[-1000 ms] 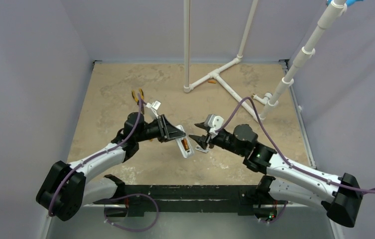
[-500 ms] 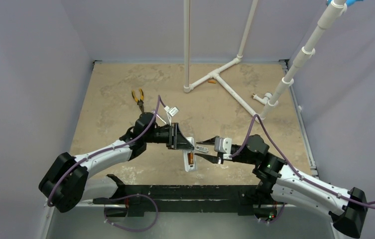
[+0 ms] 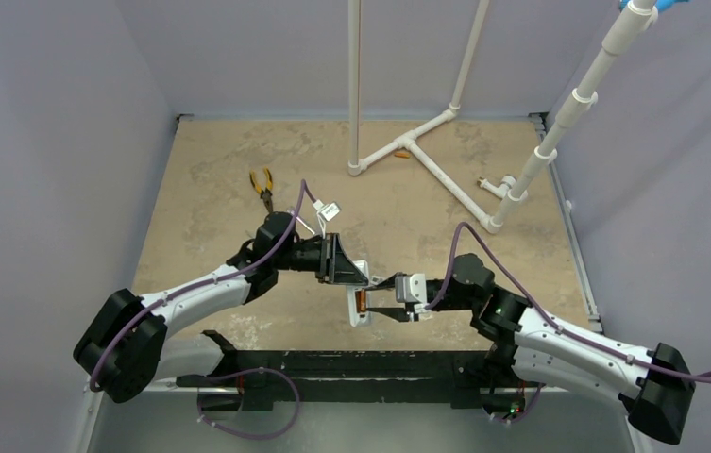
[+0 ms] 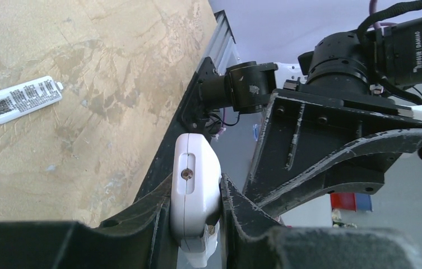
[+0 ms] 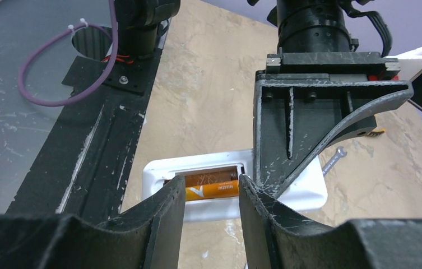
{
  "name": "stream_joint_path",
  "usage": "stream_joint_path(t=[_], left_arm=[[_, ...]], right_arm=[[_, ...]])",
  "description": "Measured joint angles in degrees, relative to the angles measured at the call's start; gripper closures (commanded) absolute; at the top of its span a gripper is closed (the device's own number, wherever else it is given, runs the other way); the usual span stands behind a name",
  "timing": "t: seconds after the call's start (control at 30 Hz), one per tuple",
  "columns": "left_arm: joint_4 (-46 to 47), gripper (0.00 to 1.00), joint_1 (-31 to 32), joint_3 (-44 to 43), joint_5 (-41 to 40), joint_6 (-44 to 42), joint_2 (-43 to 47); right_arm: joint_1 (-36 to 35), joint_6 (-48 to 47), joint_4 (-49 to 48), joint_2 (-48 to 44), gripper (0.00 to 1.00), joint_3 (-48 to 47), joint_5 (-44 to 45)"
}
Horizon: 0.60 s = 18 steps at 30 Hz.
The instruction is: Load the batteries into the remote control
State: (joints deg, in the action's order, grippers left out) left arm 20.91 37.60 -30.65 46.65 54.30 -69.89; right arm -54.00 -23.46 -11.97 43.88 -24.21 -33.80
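My left gripper (image 3: 356, 283) is shut on the remote control (image 3: 359, 318), a slim white handset held off the table, seen end-on between the jaws in the left wrist view (image 4: 194, 185). Its back faces my right gripper (image 5: 211, 185), with the recess uncovered. Two batteries lie in the recess: an orange one (image 5: 213, 190) in front and a coppery one (image 5: 211, 177) behind. The right gripper (image 3: 375, 297) is open, its fingertips (image 5: 175, 193) straddling the orange battery right at the recess. The battery's ends are hidden behind the fingers, and contact cannot be made out.
A whitish cover plate (image 4: 21, 99) lies flat on the tan table. Yellow-handled pliers (image 3: 262, 181) lie at the back left, and a small silver wrench (image 5: 332, 161) beyond the remote. A white pipe frame (image 3: 408, 146) stands at the back. A black rail (image 3: 351, 363) runs along the near edge.
The left arm carried the remote nearer the front edge, then held still. The right gripper swung down and frontward to the recess, and its jaws narrowed.
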Motion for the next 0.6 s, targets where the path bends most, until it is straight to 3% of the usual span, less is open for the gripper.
stream_joint_path(t=[0.6], left_arm=[[3.9,1.0,0.8,0.0,1.6,1.2,0.0]], right_arm=[[0.0,-2.1,-3.3,0.7,0.65,1.1,-0.3]])
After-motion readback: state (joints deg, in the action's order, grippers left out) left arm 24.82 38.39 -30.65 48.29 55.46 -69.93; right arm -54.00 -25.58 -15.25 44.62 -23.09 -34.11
